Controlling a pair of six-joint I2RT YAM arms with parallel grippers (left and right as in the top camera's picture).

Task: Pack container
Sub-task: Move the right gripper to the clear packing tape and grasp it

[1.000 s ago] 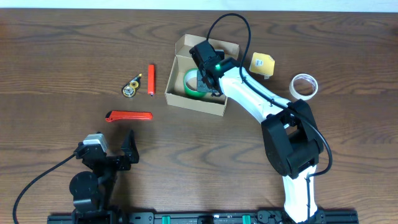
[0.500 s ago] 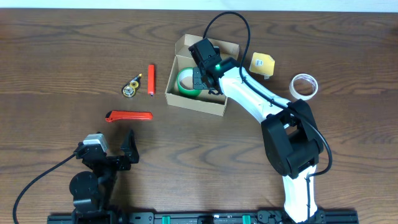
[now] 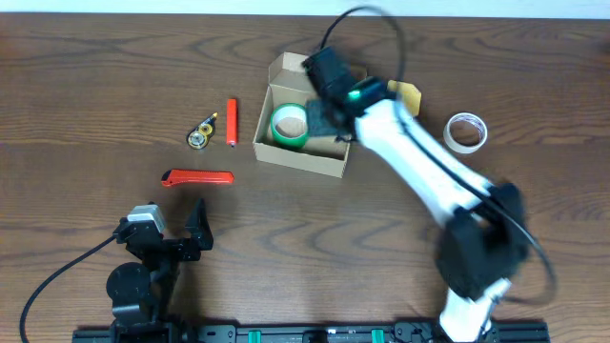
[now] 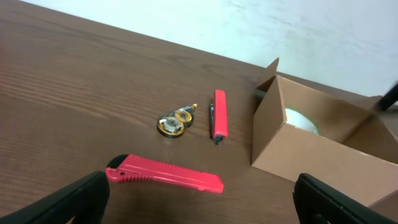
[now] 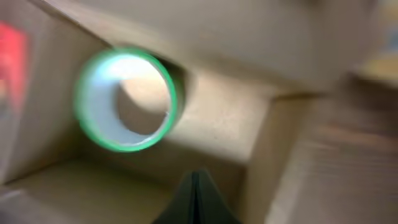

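overhead, the right end effector [image 3: 322, 116] hangs above the container [image 3: 297, 163].

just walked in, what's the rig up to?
Packing the box. The right gripper, shut and empty, hangs over the box's inside, blurred by motion. A green tape roll lies loose inside. The left gripper is open and idle, holding nothing. Outside the box: a red cutter, a red pen, a small tape dispenser and a white tape roll.

Tan cardboard box [image 3: 300, 158] open on top; round green tape roll [image 3: 288, 125] occupies left half; right gripper [image 3: 324, 116] overhangs right half.
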